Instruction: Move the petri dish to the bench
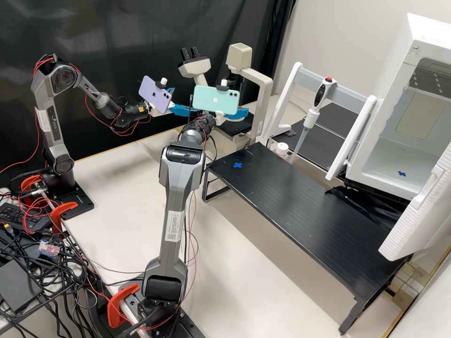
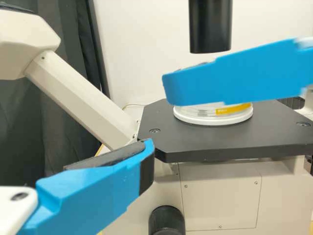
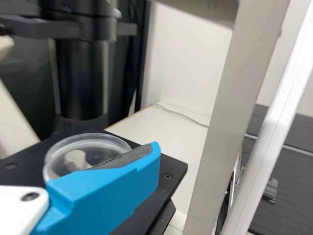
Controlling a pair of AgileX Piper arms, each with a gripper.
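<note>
At the microscope (image 1: 264,89), my right gripper (image 1: 243,114) has a blue finger over the stage. In the left wrist view a finger of the right gripper (image 2: 195,88) crosses in front of the petri dish (image 2: 185,117), which lies on the black stage (image 2: 225,139). The right wrist view has the clear petri dish (image 3: 93,144) close behind one finger of the right gripper (image 3: 155,152), held apart; contact cannot be told. My left gripper (image 1: 189,100) is open to the left of the stage; its near finger (image 2: 93,191) shows a dark pad.
The black raised bench (image 1: 300,211) carries a blue cross mark (image 1: 237,165). A pipette (image 1: 312,112) hangs on a white stand (image 1: 350,136) behind it. At the right stands a white open-doored chamber (image 1: 399,155). The microscope's pillar (image 3: 230,107) rises beside the stage.
</note>
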